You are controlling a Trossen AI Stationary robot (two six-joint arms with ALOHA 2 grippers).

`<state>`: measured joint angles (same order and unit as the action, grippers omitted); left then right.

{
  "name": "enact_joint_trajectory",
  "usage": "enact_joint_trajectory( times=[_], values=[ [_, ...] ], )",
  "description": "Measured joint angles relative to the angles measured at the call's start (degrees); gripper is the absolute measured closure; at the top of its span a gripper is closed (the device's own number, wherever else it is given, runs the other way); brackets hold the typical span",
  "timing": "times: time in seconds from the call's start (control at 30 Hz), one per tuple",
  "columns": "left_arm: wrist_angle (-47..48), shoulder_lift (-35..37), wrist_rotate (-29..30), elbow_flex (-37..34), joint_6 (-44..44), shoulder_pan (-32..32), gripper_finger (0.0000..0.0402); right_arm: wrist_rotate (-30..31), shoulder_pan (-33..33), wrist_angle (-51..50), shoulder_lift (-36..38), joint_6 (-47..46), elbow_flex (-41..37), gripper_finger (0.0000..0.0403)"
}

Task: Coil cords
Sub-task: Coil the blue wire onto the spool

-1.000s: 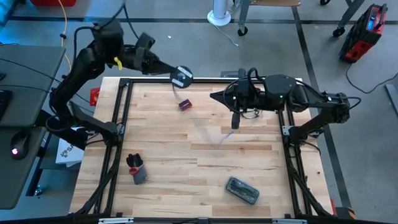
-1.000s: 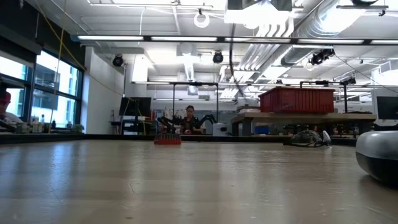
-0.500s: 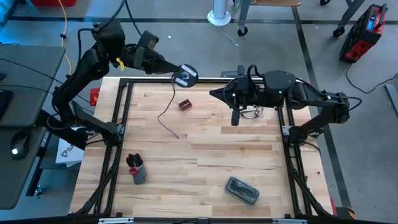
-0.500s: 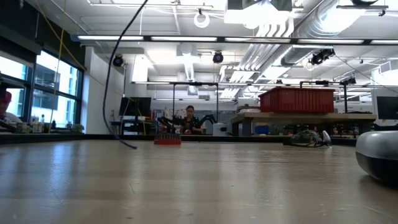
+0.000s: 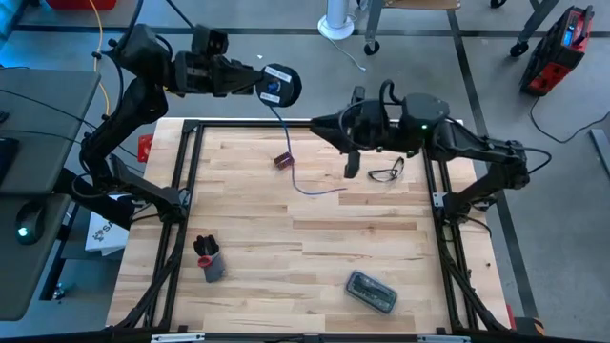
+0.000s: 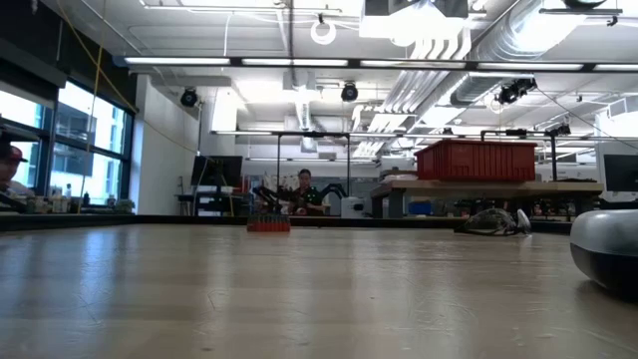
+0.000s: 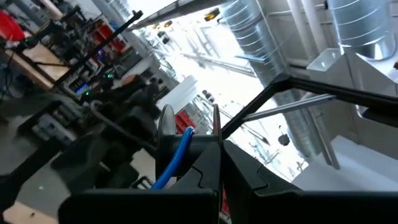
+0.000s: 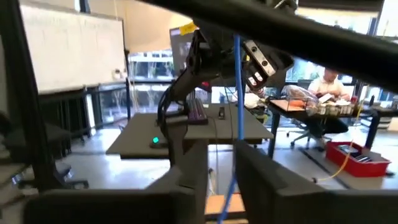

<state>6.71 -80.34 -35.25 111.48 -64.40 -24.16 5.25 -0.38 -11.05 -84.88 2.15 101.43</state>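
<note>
The round black reel (image 5: pixel 277 85) with its blue-white patch is held high beyond the table's far edge by my left gripper (image 5: pixel 255 82), which is shut on it. The thin blue cord (image 5: pixel 289 152) hangs from the reel, and its free end (image 5: pixel 335 190) curves toward the table's right. My right gripper (image 5: pixel 329 127) points level toward the table's left, near the far edge, with a narrow gap between its fingers (image 8: pixel 222 186). The cord (image 8: pixel 236 106) shows through that gap but hangs farther off. I see no touch. My left gripper pinches one side disc of the reel between its two fingers (image 7: pixel 249 186), one inside the groove and one outside, near the rim (image 7: pixel 214 146). It comes level from the table's left. The reel is lifted clear, its cord-filled groove (image 7: pixel 177 155) facing the wrist camera. The cord hangs slack below it.
A small red object (image 5: pixel 283 160), dark-framed glasses (image 5: pixel 386 172), a black cup of pens (image 5: pixel 210 259) and a grey case (image 5: pixel 372 292) lie on the wooden table (image 5: pixel 248 229). A yellow cable (image 5: pixel 99 43) hangs at far left. A person sits in the room beyond (image 6: pixel 304 189).
My left gripper has risen and gone toward the far edge with the reel. The hanging cord has swung, its free end passing from the table's left side over to the right. My right gripper has gone a little toward the far edge, uncovering the glasses.
</note>
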Motion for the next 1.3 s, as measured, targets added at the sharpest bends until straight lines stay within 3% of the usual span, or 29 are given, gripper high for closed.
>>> enact_joint_trajectory(
  times=[0.23, 0.37, 0.8, 1.3],
  values=[
    [-2.7, -0.3, 1.3, 0.0, 1.0, 0.7, 0.0401, -0.2, -0.4, 2.1, -5.0, -5.3, 0.0, 0.0226],
    [-3.1, -0.3, 1.3, 0.0, 1.9, 0.7, 0.0401, -0.6, -0.3, 2.3, -6.4, -8.0, 0.0, 0.02],
    [-3.2, -0.7, 1.0, 0.0, 2.1, 0.7, 0.0401, 1.5, -0.5, 10.0, -11.4, -7.3, 0.0, 0.0196],
    [-3.4, -0.7, 0.7, 0.0, 2.7, 1.0, 0.0401, 4.6, -1.1, 10.2, -13.2, -8.7, 0.0, 0.0198]
  ],
)
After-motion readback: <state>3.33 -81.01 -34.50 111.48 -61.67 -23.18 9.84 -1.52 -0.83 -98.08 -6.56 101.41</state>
